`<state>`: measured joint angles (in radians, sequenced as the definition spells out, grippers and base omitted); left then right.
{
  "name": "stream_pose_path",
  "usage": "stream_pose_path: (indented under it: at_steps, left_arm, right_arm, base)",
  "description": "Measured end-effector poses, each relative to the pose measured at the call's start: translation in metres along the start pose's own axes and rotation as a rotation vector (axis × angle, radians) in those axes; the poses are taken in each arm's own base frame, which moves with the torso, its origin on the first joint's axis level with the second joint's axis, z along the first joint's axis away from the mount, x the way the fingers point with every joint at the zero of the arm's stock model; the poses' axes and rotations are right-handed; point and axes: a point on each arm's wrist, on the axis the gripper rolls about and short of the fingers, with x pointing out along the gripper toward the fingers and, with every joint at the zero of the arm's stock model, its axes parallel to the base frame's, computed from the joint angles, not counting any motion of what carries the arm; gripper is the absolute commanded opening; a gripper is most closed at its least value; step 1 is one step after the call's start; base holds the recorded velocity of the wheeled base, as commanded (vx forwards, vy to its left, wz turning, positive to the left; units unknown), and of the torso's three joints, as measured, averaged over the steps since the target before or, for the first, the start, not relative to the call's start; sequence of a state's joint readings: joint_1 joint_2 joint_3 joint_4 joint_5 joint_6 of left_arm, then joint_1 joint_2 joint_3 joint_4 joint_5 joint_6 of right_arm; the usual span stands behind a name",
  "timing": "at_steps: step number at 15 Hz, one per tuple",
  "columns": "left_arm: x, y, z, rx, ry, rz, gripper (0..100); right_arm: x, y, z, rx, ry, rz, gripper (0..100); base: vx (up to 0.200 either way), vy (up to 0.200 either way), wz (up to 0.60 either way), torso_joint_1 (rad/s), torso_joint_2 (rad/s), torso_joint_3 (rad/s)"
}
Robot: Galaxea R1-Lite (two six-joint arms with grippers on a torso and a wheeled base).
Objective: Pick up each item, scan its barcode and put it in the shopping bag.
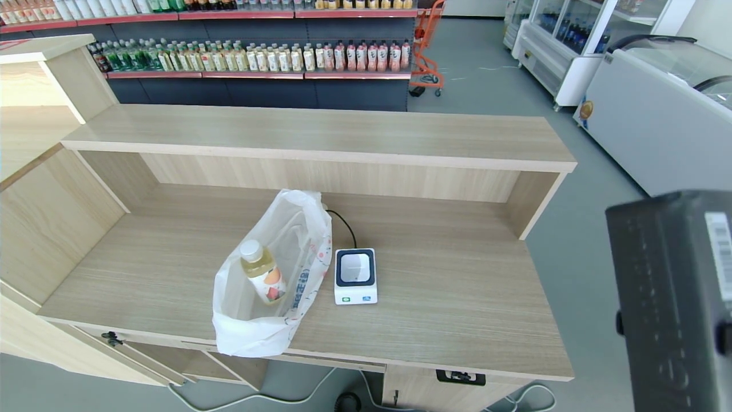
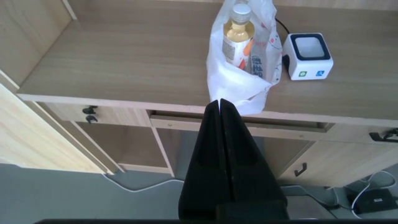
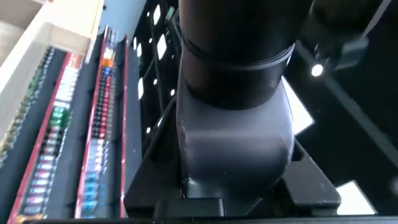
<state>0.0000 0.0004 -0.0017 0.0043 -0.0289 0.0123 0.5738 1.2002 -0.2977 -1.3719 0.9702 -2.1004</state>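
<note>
A white plastic shopping bag (image 1: 260, 329) stands open on the wooden counter (image 1: 457, 297), near its front edge. Inside it leans a bottle (image 1: 262, 271) of yellow drink with a white cap. Just right of the bag sits the small white barcode scanner (image 1: 355, 276), its dark window facing up. In the left wrist view the bag (image 2: 239, 93), bottle (image 2: 236, 31) and scanner (image 2: 309, 55) lie beyond my left gripper (image 2: 221, 102), which is shut on nothing and hangs in front of the counter's front edge. My right arm's dark housing (image 1: 669, 303) sits at the head view's right edge, off the counter.
A raised wooden shelf (image 1: 320, 134) walls the counter's back, with side panels left and right. The scanner's black cable (image 1: 346, 226) runs back behind the bag. Drawers (image 2: 242, 124) sit under the counter. Store shelves of drinks (image 1: 257, 57) and freezers (image 1: 657, 103) stand farther off.
</note>
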Motion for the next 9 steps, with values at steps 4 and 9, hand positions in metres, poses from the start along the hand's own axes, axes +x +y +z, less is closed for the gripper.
stream_pose_path:
  at_steps: [4,9]
  left_arm:
    - [0.0,0.0,0.0,0.0,0.0,0.0,0]
    - [0.0,0.0,0.0,0.0,0.0,0.0,0]
  right_arm:
    - [0.002,-0.009,0.017,-0.017,-0.15,-0.051,0]
    - [0.001,-0.014,0.016,-0.023,-0.157,-0.063,0]
  base:
    - [0.0,0.0,0.0,0.0,0.0,0.0]
    - [0.0,0.0,0.0,0.0,0.0,0.0]
